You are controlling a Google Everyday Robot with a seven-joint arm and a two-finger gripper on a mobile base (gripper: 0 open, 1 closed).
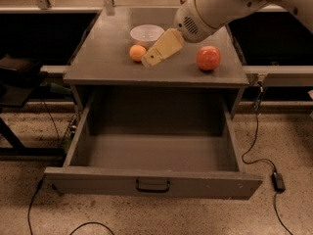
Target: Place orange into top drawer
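Although the top drawer (156,153) stands pulled well out below, its front panel and dark handle (153,185) toward the camera, the orange (138,53) is not yet in the hand's keeping. It rests on the grey worktop (98,53), left of centre, just in front of the white bowl (147,34). The robot's 1 arm (215,9) reaches in from the upper right, and the hand (150,60) slants down and to the left. Its pale tip sits just right of the orange, so near that I cannot tell whether they touch. How far the hand is open cannot be told either: it shows as 1 pale wedge, and nothing appears to be gripped in it. The larger reddish fruit (209,58) lies well apart on the right of the worktop, on the far side of the hand from the orange. The coming move, in my judgement, turns on this: the orange lies left of the tip and slightly farther back, roughly along the hand's own long axis. The approach should therefore run leftward along that line rather than drop straight down, without nudging the round fruit toward the bowl.
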